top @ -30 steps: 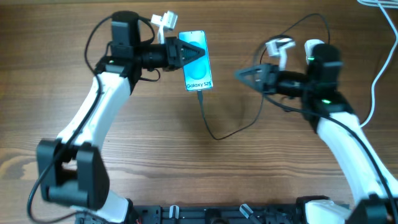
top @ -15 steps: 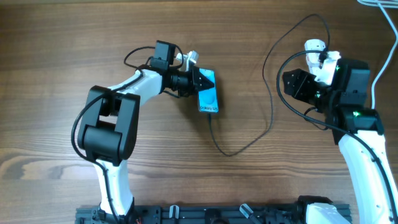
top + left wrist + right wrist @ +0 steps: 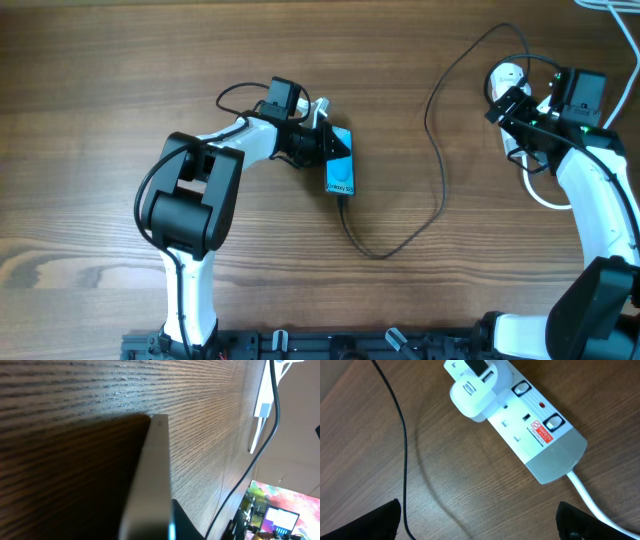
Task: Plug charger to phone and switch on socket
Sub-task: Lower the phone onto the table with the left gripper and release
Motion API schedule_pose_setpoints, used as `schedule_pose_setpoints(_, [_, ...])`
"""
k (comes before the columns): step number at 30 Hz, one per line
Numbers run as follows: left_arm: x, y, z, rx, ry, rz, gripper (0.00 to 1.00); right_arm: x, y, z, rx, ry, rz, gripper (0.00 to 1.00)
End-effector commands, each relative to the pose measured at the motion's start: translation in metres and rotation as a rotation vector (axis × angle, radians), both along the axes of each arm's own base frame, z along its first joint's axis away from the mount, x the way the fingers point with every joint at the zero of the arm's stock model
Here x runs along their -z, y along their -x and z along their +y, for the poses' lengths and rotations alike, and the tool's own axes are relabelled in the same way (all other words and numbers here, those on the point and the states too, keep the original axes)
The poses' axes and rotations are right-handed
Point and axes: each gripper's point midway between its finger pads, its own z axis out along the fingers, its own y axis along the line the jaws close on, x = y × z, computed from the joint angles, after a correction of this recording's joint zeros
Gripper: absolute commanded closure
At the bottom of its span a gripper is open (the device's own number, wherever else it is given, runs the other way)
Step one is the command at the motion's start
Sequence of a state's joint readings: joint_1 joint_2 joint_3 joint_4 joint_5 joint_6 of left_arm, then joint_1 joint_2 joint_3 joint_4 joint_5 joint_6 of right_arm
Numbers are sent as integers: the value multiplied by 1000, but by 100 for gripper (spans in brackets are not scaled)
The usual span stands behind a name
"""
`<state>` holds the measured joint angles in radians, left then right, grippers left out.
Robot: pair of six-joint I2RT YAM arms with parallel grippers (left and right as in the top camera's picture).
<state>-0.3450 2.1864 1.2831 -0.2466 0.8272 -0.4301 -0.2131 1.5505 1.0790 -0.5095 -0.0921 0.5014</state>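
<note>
From overhead, I am clamping my left jaws on the phone (image 3: pixel 340 172) at its upper end, tilting it off the tabletop (image 3: pixel 100 100) to leave its port end clear. The charger (image 3: pixel 381 256) looks seated at its lower edge.

In the left wrist view, I am seeing only the phone's pale edge, close up.

In the right wrist view, I am spreading my right jaws wide, empty, over the socket (image 3: pixel 540 430). I am lining up on the rocker switch (image 3: pixel 554 422) beside the white adapter (image 3: pixel 475 390).
</note>
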Motion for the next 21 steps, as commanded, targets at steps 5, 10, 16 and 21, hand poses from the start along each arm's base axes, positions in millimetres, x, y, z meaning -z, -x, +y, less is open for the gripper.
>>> schedule_pose_setpoints(5, [23,-1,8,-6,-68,-6,78,-4,-1,-2,25,-4,5,0])
schedule_pose_setpoints(10, [26,4,17,-20,-85,41,63,-3,1,-5,33,6,16,1])
schedule_pose_setpoints(16, [32,8,40,-64,-112,128,63,-2,3,-4,32,5,22,1])
schedule_pose_setpoints(21, [32,11,42,-68,-116,145,63,-4,0,-5,62,-13,8,1])
